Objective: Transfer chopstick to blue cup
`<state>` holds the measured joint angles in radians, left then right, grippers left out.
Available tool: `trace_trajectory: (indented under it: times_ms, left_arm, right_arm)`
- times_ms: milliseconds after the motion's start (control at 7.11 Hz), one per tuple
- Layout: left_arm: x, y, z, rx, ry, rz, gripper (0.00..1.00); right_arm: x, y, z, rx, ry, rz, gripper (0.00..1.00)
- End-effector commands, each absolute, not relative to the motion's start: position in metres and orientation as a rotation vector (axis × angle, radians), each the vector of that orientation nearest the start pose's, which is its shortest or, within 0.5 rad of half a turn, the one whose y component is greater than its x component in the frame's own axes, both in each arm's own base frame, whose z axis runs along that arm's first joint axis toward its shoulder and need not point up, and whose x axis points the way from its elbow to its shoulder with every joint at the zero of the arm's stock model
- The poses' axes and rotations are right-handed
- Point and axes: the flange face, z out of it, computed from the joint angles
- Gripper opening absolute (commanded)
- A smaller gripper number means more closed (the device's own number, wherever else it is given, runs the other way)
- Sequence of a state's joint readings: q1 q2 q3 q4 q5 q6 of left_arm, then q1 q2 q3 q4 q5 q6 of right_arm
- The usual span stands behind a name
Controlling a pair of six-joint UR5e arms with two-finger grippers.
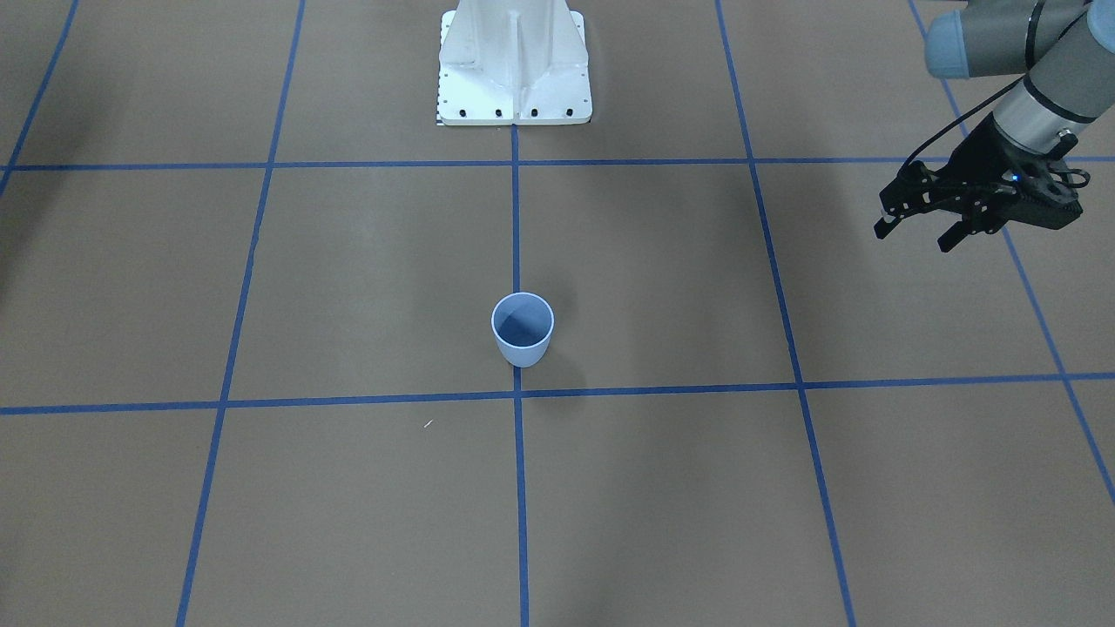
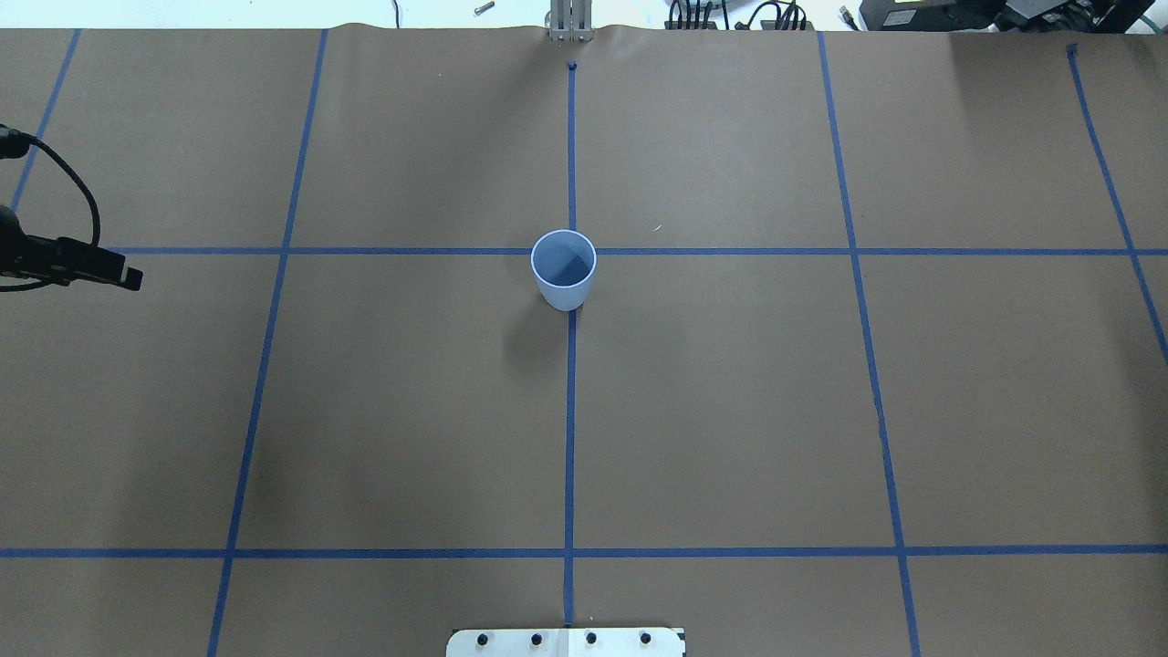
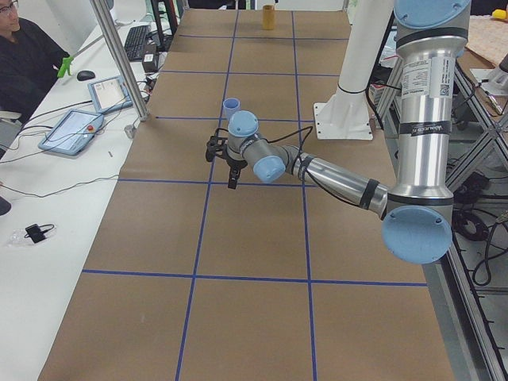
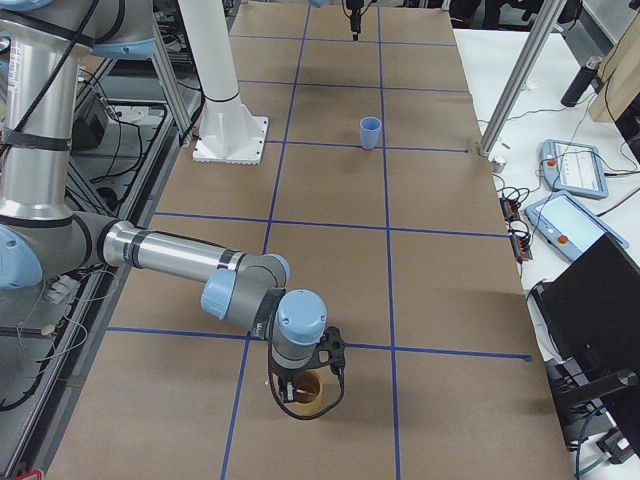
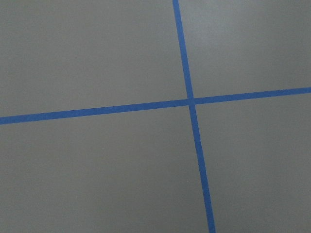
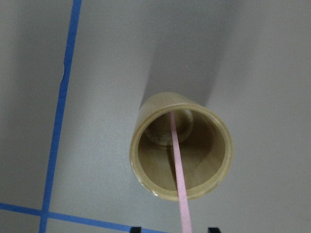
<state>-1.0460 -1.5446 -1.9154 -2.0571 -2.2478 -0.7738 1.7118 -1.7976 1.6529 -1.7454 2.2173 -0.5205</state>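
The pale blue cup (image 1: 523, 331) (image 2: 564, 270) (image 4: 370, 132) stands upright at the table's centre with nothing in it. A salmon-pink chopstick (image 6: 178, 174) leans inside a tan bamboo cup (image 6: 181, 153) (image 4: 305, 388) at the table's right end. Its upper end rises toward the wrist camera. My right gripper (image 6: 173, 229) (image 4: 295, 385) hangs just over that cup. It is open, and the stick passes between its two fingertips without touching either. Far off at the other end, my left gripper (image 1: 916, 235) (image 3: 226, 167) hovers open and holds nothing.
The white robot base (image 1: 514, 78) sits at the table's near edge. A metal post (image 3: 119, 55) stands at the far edge. Beyond it, on a side table, are tablets (image 3: 71, 131), and a person sits there. A tiny white speck (image 1: 428, 423) lies past the blue cup.
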Motion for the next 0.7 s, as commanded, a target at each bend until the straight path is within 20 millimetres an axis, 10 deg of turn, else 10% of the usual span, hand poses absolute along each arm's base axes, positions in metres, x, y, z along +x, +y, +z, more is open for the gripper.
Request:
trace_trajectory:
  times_ms: [0,562]
  left_arm:
    - [0.1821,-0.4563,0.4455,0.226,0.975,0.037,0.98]
    - [0.1822,-0.4566,0.4463,0.224,0.974,0.032,0.98]
  right_arm:
    - [0.1249,-0.3452,0.7452,-0.092,-0.709,-0.254,0.56]
    - [0.1340,-0.3399,0.7462,-0.084,-0.712,-0.226,0.20]
